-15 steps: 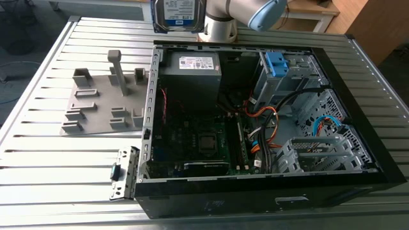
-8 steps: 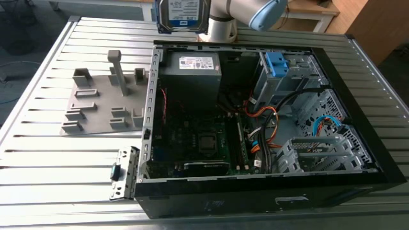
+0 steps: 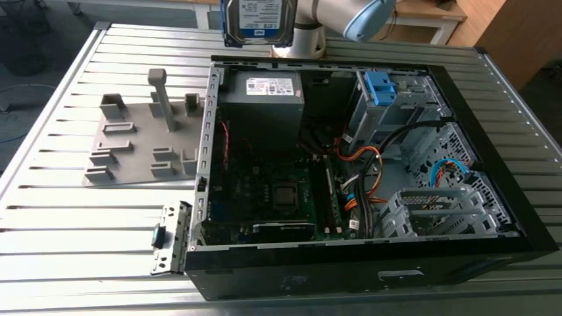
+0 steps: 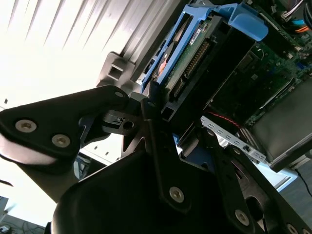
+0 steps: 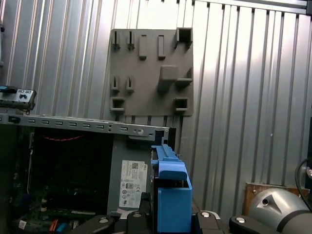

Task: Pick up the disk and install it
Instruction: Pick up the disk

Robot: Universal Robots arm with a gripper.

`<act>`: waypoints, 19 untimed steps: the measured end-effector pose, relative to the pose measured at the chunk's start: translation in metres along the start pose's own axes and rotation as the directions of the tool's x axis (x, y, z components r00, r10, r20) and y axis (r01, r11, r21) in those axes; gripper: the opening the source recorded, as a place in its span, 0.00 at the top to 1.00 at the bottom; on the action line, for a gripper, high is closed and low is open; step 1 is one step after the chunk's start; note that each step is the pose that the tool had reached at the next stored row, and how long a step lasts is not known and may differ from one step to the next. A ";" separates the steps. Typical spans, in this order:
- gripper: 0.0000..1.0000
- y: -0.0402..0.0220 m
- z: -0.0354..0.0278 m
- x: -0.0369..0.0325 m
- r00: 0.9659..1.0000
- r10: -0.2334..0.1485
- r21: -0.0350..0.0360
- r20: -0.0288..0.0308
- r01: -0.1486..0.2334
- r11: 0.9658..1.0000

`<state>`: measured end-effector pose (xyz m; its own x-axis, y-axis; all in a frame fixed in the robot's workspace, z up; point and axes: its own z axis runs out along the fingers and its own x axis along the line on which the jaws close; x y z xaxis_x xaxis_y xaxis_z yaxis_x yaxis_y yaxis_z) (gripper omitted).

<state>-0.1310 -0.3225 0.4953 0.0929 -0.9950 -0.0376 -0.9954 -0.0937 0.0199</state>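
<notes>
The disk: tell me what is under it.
In the first wrist view, the disk hangs over the open case's corner, by the grey box with a white sticker. The spot directly beneath its blue carrier is covered.

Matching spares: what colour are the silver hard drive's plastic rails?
Bright blue rails, best in second wrist view.

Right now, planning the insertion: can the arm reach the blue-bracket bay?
Probably yes: the tool holds the disk near the open case, and the bay looks uncovered, though cables run close beside it.

The disk point(image 3: 257, 21) hangs over the case point(image 3: 351, 280), with the plate point(image 3: 141, 148) at the exterior view's left.
</notes>
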 end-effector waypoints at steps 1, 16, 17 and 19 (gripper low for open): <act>0.64 -0.0014 0.0000 0.0003 1.000 0.000 0.000 0.000 0.000 1.000; 0.64 -0.0211 -0.0006 0.0049 1.000 0.000 0.000 0.000 0.000 1.000; 0.64 -0.0225 -0.0006 0.0052 1.000 0.000 0.000 0.000 0.000 1.000; 0.64 -0.0249 -0.0007 0.0058 1.000 0.000 0.000 0.000 0.000 1.000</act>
<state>-0.1057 -0.3260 0.4952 0.0929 -0.9950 -0.0377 -0.9954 -0.0937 0.0200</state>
